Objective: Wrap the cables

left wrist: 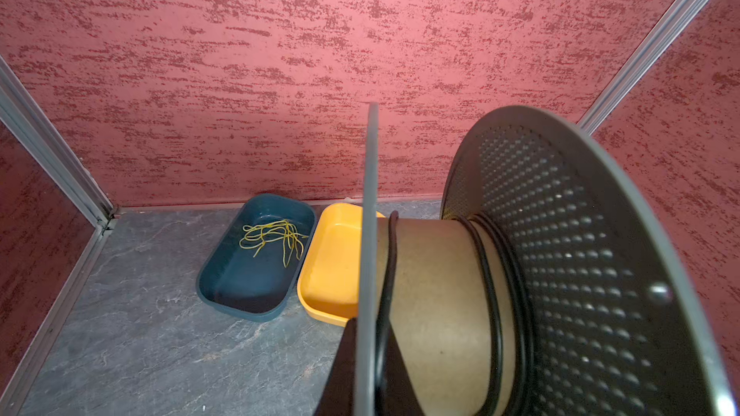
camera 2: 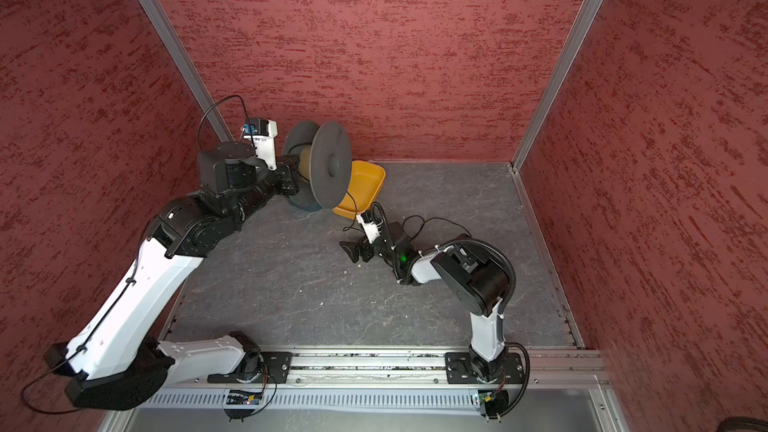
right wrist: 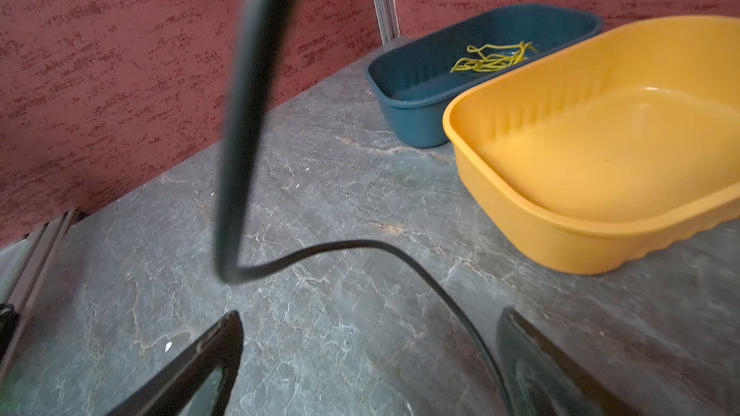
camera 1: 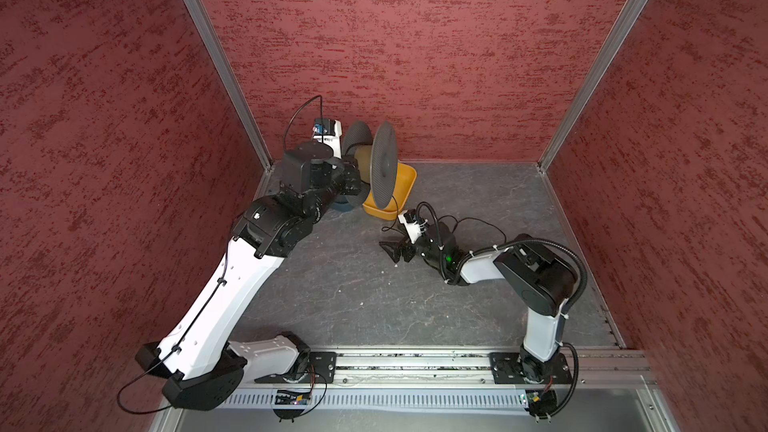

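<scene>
One cable [right wrist: 340, 245] hangs near-vertical from spool [camera 1: 384, 164] down to table [camera 1: 332, 284].

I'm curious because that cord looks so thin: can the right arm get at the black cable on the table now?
Probably yes. The right gripper sits open, low over the table, and the cable runs between its jaws; nothing blocks it, and the yellow bin stands aside.

Smooth black cable [right wrist: 246, 114], spool [camera 1: 384, 164] with matt cardboard hub [left wrist: 436, 294], dimpled plastic flanges [left wrist: 580, 274], glossy tub [right wrist: 560, 246].
</scene>
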You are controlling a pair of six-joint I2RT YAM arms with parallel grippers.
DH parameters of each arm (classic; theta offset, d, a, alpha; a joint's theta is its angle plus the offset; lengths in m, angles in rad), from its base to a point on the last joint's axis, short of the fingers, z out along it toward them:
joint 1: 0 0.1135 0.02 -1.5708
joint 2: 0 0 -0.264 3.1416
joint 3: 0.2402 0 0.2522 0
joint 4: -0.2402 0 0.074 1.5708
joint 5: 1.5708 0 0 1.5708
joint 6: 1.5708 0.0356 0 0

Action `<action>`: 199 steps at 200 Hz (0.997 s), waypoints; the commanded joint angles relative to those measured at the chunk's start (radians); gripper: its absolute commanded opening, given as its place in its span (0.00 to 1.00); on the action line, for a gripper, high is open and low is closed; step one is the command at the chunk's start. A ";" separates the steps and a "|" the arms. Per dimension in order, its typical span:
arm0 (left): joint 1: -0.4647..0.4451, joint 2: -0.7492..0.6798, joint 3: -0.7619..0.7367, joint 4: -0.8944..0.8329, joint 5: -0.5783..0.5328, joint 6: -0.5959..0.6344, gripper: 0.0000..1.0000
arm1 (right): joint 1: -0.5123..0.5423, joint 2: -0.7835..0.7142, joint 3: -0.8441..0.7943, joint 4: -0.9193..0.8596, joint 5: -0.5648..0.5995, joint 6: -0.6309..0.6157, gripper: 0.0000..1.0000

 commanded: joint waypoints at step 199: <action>0.055 0.170 -0.003 0.224 -0.215 0.010 0.00 | 0.225 -0.258 0.037 -0.471 0.333 -0.228 0.00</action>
